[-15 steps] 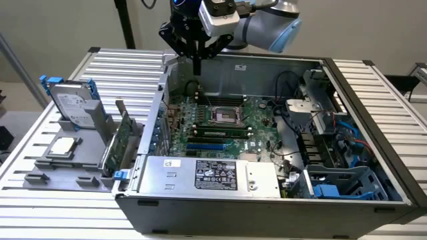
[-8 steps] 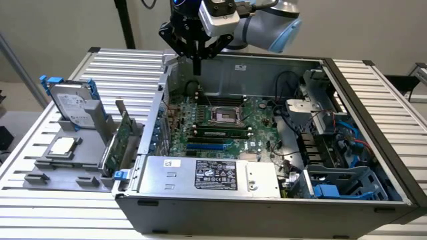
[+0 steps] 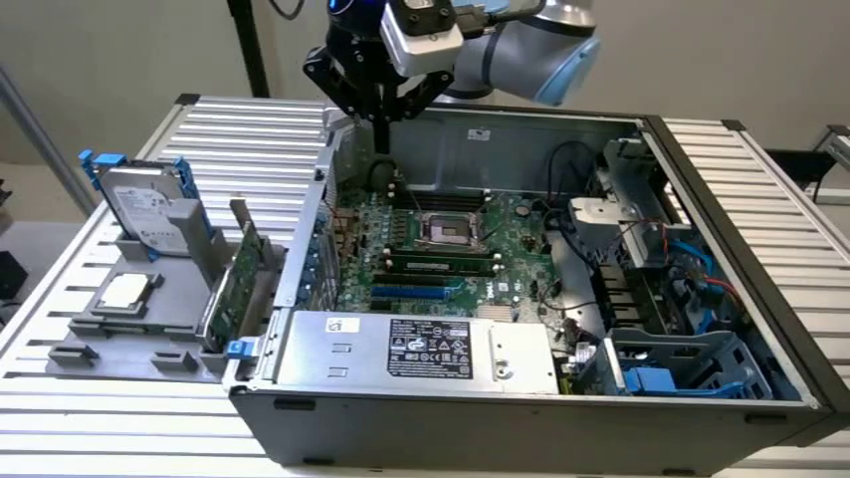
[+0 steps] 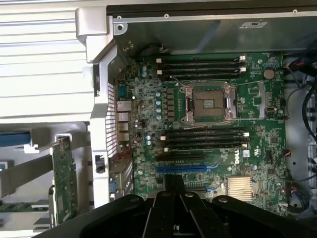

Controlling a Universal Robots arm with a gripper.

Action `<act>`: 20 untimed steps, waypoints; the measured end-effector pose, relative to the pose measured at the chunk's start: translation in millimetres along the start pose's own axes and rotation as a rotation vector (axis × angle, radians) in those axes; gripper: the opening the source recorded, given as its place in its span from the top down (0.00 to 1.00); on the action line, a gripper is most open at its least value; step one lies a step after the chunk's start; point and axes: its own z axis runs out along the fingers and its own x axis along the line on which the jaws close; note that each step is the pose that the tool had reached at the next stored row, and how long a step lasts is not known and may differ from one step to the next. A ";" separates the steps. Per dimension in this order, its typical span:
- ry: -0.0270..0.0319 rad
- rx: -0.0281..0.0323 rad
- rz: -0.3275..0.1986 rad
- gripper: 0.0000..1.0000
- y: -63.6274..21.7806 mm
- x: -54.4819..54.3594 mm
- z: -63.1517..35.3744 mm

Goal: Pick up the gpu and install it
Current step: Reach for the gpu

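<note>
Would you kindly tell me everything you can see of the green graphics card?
The graphics card is a thin green circuit board with a grey metal bracket at one end. It stands on edge in a slot of the grey holder, just outside the computer case on the exterior view's left. Nothing grips it.

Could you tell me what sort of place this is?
Probably a robotics lab bench for computer assembly: an open PC case on a slatted aluminium table, parts like the gpu racked beside it, a gripper overhead.

Slatted table [image 3: 777, 209] with computer case [image 3: 531, 423], grey holder [image 3: 126, 339]
</note>
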 end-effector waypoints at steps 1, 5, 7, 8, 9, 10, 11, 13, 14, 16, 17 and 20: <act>0.0000 0.0002 0.000 0.89 -2.1 3.2 -0.1; -0.0001 0.0009 0.000 0.89 -10.3 16.3 -0.5; -0.0001 0.0015 0.000 0.89 -14.0 22.6 -0.7; -0.0001 0.0018 0.000 0.89 -15.6 25.8 -0.7; -0.0001 0.0024 0.000 0.89 -17.3 29.0 -0.7; -0.0002 0.0030 0.000 0.89 -18.9 32.2 -0.7; -0.0002 0.0039 0.000 0.89 -20.5 35.5 -0.8; -0.0004 0.0053 0.000 0.89 -23.5 41.7 -0.7; -0.0003 0.0061 0.000 0.89 -24.9 44.8 -0.8; -0.0004 0.0077 0.000 0.89 -27.9 51.0 -0.8; -0.0005 0.0085 0.000 0.89 -29.3 54.2 -0.7; -0.0007 0.0112 0.000 0.89 -33.5 64.0 -0.6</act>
